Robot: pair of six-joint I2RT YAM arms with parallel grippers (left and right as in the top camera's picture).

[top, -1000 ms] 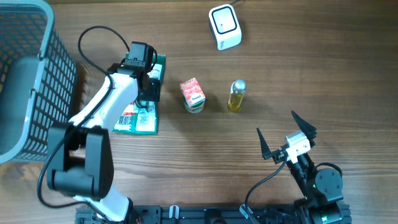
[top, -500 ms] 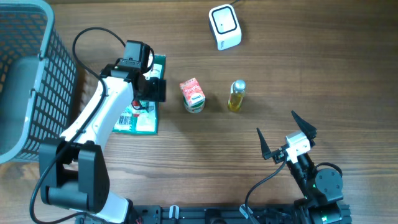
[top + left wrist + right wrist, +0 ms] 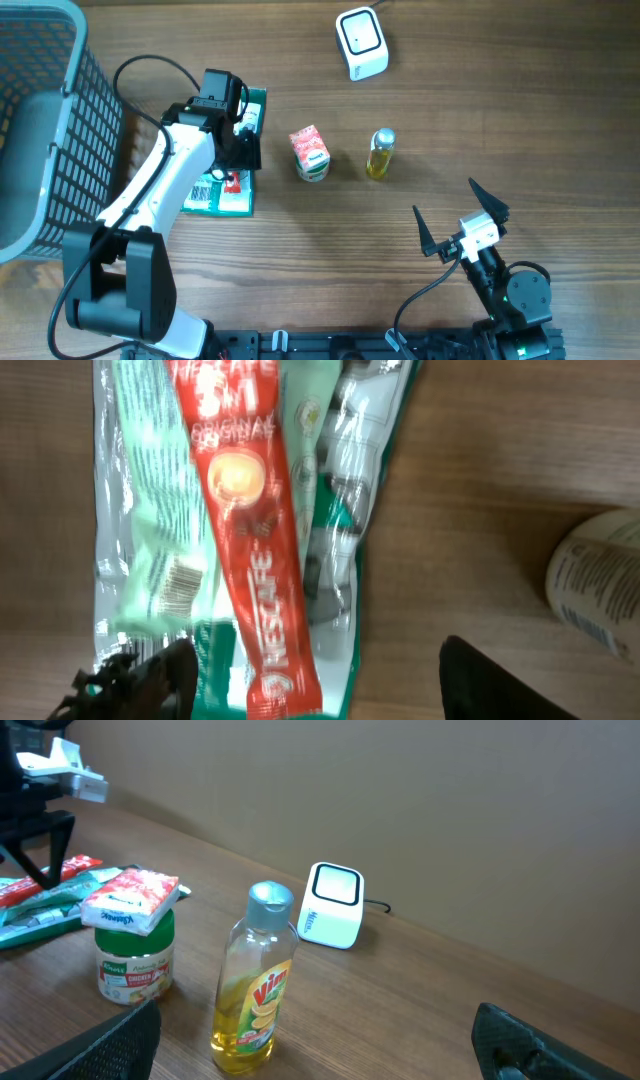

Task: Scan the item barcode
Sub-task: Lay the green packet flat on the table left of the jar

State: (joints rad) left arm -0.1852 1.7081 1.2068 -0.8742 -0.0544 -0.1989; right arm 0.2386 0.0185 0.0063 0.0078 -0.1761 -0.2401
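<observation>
Closing the left hand (image 3: pixel 315 678) over the flat green-and-clear plastic packet topped by a red Nescafe coffee sachet (image 3: pixel 226 188) at the left of the brown wooden table (image 3: pixel 520 110): spread wider half a second back, drawn in partway now, yet open by the look of the left wrist view, with one dark fingertip (image 3: pixel 140 680) over the packet's left edge and the other above bare wood just beside its right edge. Shifted slightly toward the front of the table since a second ago, and still moving. No movement of the packet across the three overhead views; lying flat, not lifted, not pinched. Judging from that: mid-grasp, pick-up pending, the scan itself not begun. Well apart from the small white cube-shaped barcode scanner (image 3: pixel 361 42) at the far edge, so a lift and a carry across needed afterwards, presumably with the blurred striped patch (image 3: pixel 180 575) on the packet's pale green panel, likely the barcode, turned toward the scanner's face. Unchanged throughout: right hand (image 3: pixel 443 196) parked near the front right, spread wide and holding nothing; small jar with a red-and-white top (image 3: pixel 311 153) and slim yellow plastic bottle (image 3: pixel 380 153) standing side by side near the packet. Risk worth noting: thin film lying flat, probably easy to skate over rather than pinch
</observation>
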